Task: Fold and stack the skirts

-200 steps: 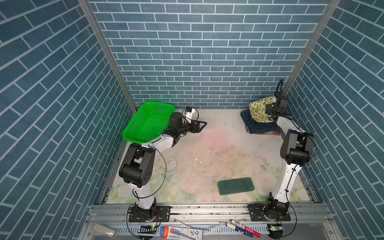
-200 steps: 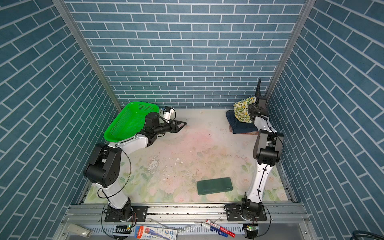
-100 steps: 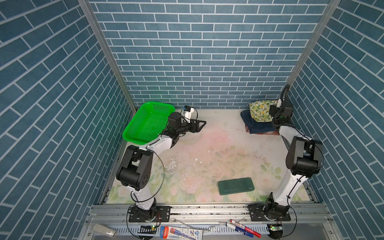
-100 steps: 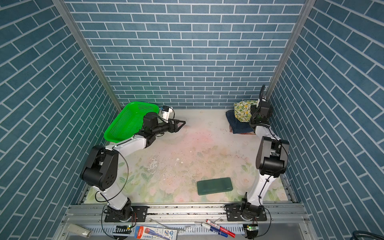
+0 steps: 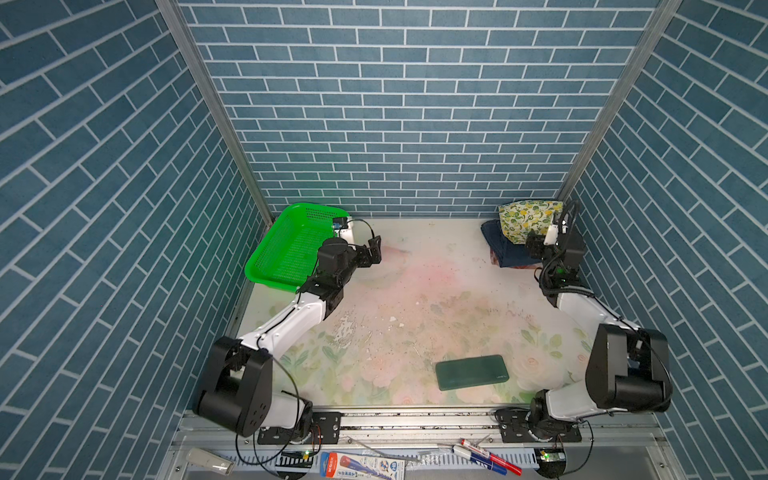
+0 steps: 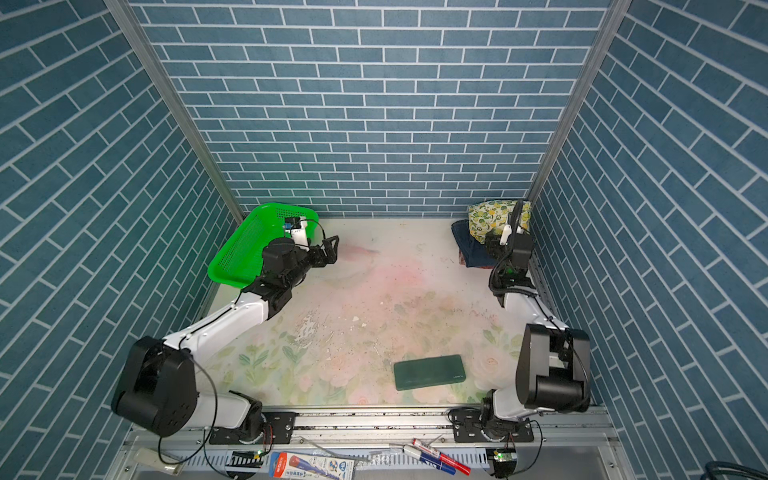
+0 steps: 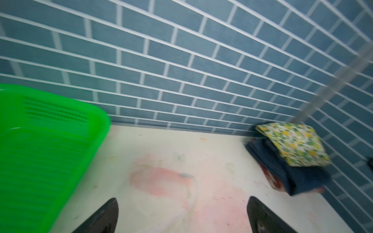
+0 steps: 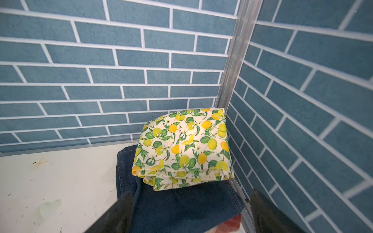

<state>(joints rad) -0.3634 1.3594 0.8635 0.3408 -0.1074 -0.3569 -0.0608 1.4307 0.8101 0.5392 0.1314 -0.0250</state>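
My left tool (image 7: 182, 201) hangs wide and empty above the counter (image 5: 415, 291) beside the green basket (image 5: 286, 253). My right tool (image 8: 191, 192), jaws likewise wide and gripping nothing, hovers close to the far right corner. There the lemon-print skirt (image 8: 185, 149) lies folded on the denim skirt (image 8: 181, 207), with the plaid skirt (image 8: 232, 222) peeking out underneath.

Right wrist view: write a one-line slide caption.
Lemon-print skirt folded atop denim skirt in the corner, plaid skirt peeking beneath; right gripper open, holding nothing.
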